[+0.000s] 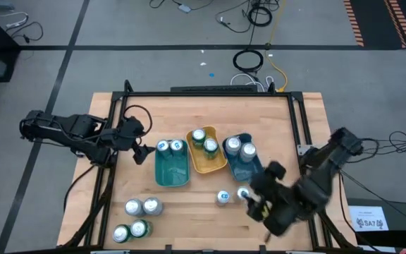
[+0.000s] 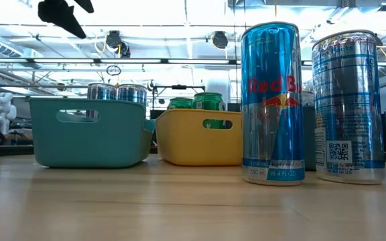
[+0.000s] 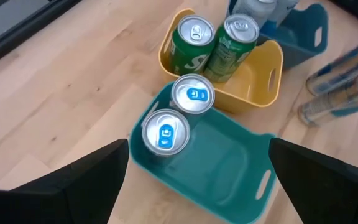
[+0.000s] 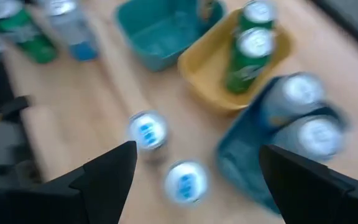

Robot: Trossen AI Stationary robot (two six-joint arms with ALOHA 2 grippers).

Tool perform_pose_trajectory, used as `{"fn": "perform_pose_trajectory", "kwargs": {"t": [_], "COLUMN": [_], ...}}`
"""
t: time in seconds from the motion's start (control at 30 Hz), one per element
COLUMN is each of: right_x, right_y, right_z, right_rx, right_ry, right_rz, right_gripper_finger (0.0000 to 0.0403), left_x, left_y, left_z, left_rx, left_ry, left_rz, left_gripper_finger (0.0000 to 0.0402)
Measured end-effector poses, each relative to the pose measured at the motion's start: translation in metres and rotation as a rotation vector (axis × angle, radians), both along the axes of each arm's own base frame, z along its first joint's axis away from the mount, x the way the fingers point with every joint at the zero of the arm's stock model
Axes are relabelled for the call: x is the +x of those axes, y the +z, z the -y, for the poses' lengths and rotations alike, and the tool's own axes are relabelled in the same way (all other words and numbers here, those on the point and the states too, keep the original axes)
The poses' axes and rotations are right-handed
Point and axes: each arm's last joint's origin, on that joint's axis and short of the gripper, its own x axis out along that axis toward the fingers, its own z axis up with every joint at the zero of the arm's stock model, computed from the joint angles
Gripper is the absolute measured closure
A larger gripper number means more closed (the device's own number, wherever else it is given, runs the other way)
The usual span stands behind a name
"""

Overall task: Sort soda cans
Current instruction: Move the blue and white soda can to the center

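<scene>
The right gripper (image 1: 254, 206) hangs spread and empty just beside two slim blue-and-silver cans (image 1: 232, 195) standing upright on the bare wooden table (image 1: 189, 219) in front of the blue tray (image 1: 249, 169). The left gripper (image 1: 141, 153), also spread and empty, sits near the teal tray (image 1: 173, 173), which holds two silver-topped cans (image 1: 170, 146) at its far end. Two green cans (image 1: 204, 140) stand in the smooth yellow plastic tray (image 1: 207, 164), two silver ones (image 1: 237, 149) in the blue tray, and four more cans (image 1: 137, 217) are grouped at the table's near left.
</scene>
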Motion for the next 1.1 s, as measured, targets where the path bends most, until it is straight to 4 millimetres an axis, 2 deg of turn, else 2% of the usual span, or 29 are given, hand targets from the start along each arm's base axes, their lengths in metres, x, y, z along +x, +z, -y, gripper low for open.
{"fn": "perform_pose_trajectory", "kwargs": {"t": [0.13,0.27,0.4,0.5,0.67,0.77,0.87,0.97,1.1], "right_x": [-0.028,-0.054,-0.073,-0.082,-0.092,-0.095,-0.098,-0.101,-0.107], "right_y": [-0.026,-0.048,-0.081,-0.100,-0.131,-0.142,-0.144,-0.144,-0.145], "right_z": [-0.014,-0.010,0.003,0.013,0.020,0.020,0.018,0.015,0.012], "right_rx": [0.051,0.054,0.116,0.221,0.266,0.274,0.276,0.265,0.255], "right_ry": [0.080,0.203,0.341,0.275,0.212,0.206,0.215,0.246,0.280], "right_rz": [0.170,0.316,0.232,0.224,0.206,0.197,0.193,0.187,0.179], "right_gripper_finger": [0.0076,0.0076,0.0076,0.0076,0.0076,0.0076,0.0076,0.0076,0.0076], "left_x": [0.000,0.000,0.001,0.003,0.010,0.010,0.000,-0.011,-0.013], "left_y": [0.000,0.000,-0.001,-0.003,-0.011,-0.016,-0.016,-0.004,0.013], "left_z": [0.000,0.000,0.004,0.012,0.028,0.035,0.039,0.042,0.053], "left_rx": [-0.002,-0.046,-0.121,-0.177,-0.260,-0.297,-0.312,-0.316,-0.330], "left_ry": [0.002,0.052,0.077,0.101,0.145,0.194,0.282,0.352,0.360], "left_rz": [0.004,0.018,0.023,0.023,-0.013,-0.060,-0.134,-0.151,-0.091], "left_gripper_finger": [0.0006,0.0006,0.0006,0.0006,0.0006,0.0006,0.0006,0.0006,0.0006]}}
